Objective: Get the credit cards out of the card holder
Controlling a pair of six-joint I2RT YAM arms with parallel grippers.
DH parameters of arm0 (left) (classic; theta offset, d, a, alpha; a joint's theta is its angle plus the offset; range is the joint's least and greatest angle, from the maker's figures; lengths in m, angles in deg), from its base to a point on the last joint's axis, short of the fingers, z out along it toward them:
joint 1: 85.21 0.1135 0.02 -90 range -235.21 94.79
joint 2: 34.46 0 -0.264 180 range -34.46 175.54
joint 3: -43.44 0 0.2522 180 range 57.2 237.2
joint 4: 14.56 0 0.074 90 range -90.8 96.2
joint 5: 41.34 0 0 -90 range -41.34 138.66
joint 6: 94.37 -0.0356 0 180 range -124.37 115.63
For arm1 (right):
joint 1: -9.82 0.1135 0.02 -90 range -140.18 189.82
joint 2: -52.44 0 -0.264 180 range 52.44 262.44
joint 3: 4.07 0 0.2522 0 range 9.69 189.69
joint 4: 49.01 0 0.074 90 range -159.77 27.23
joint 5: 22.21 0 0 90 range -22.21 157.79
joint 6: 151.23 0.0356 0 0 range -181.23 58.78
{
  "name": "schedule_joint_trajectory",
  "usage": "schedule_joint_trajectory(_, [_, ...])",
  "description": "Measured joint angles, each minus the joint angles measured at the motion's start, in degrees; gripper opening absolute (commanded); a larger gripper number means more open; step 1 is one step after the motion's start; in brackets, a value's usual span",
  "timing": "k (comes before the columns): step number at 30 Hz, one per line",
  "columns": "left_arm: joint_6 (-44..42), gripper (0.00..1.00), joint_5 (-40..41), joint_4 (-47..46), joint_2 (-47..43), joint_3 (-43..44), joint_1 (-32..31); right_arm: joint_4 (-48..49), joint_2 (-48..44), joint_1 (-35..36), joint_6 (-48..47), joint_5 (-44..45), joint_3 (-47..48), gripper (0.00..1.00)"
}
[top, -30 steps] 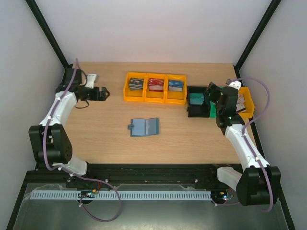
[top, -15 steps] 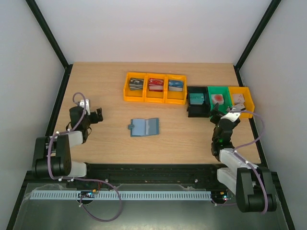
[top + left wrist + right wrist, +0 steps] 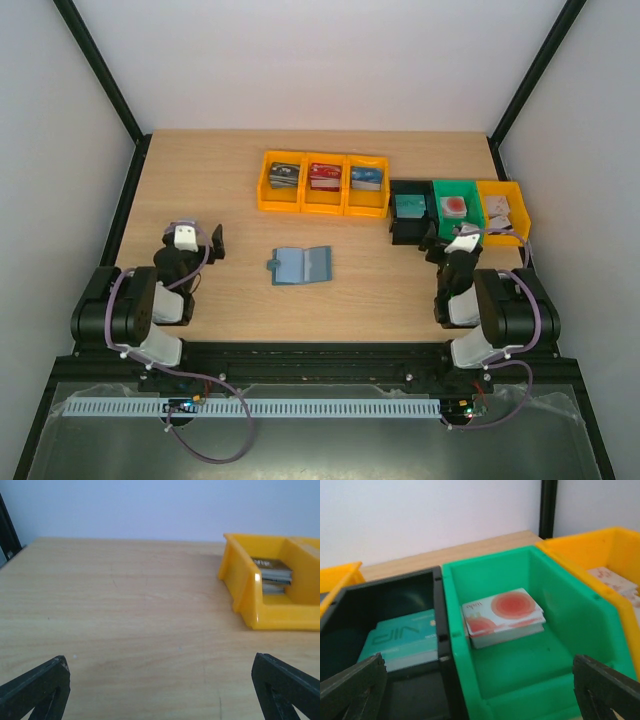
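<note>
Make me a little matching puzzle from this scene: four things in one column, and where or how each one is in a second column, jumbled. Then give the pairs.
Things:
1. black bin
2. green bin
3. card holder
4. left pincer

States:
A. open, holding nothing, over the bare table
B. holds white cards with red circles
C. lies unfolded on the table, apart from the bins
D. holds teal cards marked VIP

Pairs: 1-D, 2-B, 3-C, 4-A.
</note>
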Motion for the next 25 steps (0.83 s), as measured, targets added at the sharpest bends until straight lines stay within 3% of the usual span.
schedule_joint_trajectory(8, [-0.83, 0.99, 2.25, -1.09, 0.37, 4.0, -0.61, -2.36, 0.42, -0.46, -1.16, -4.81, 6.21, 0.99])
schedule_joint_trajectory(25, [-0.92, 0.99, 3.08, 2.14, 0.39, 5.46, -0.7, -4.81, 0.44, -0.7, -0.87, -3.04, 6.27, 0.99])
